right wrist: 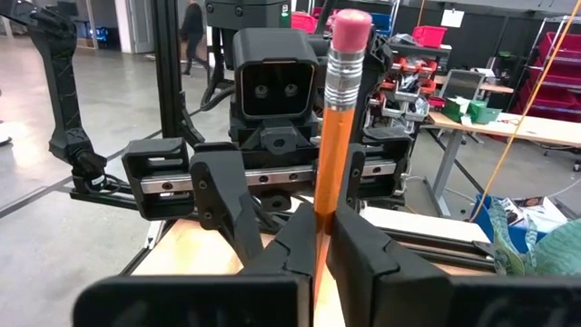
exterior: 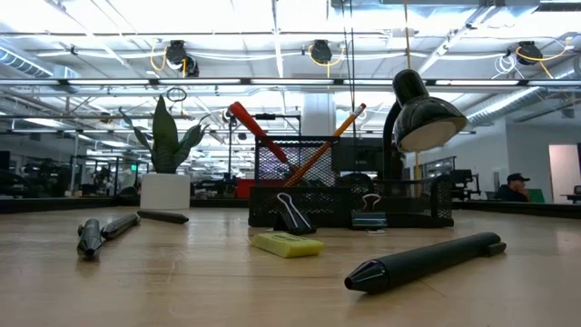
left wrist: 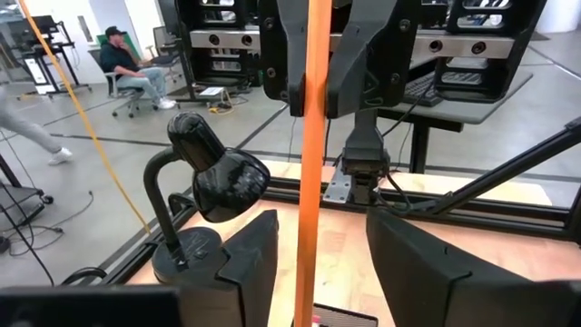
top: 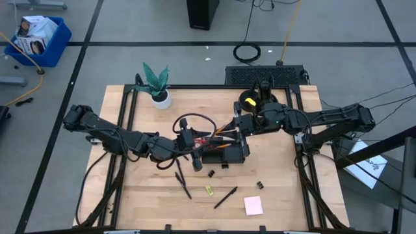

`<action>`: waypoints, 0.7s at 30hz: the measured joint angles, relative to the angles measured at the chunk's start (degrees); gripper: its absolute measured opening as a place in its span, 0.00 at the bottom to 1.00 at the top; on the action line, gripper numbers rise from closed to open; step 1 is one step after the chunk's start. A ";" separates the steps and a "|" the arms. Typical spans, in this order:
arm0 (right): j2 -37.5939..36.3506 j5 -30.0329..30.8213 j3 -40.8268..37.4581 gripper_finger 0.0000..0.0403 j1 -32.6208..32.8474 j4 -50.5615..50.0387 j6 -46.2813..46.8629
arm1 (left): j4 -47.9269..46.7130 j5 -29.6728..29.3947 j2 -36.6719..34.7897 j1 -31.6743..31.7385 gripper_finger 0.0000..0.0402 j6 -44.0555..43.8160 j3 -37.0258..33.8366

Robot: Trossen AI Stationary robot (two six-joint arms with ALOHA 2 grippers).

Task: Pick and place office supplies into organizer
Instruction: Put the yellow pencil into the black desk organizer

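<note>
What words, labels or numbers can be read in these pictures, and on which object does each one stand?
None can be read.
The box in the blue bin carries print, too small to read.
The pencil, organizer and sticky-note pad show no text.

Pencil (left wrist: 307, 163) ends cut off; organizer (top: 224, 155) largely hidden under arms; yellow-green piece (top: 209, 190) too small.

An orange pencil (right wrist: 329, 154) with a pink eraser and a silver ridged band is seen between dark fingers. The organizer (exterior: 349, 186) is shown as black mesh, with red scissors (exterior: 259, 129) handles above it. A pale pink sticky-note pad (top: 253, 205) and a yellow-green piece (exterior: 287, 243) are seen on light wood. The pens (exterior: 424, 261) and clips (exterior: 293, 214) are black. A green plant (top: 156, 79) is set in a white pot.
</note>
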 joint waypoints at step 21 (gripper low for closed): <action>0.00 1.72 0.00 0.03 0.00 -1.09 0.00 | 0.00 -3.27 0.00 0.02 0.45 2.38 0.00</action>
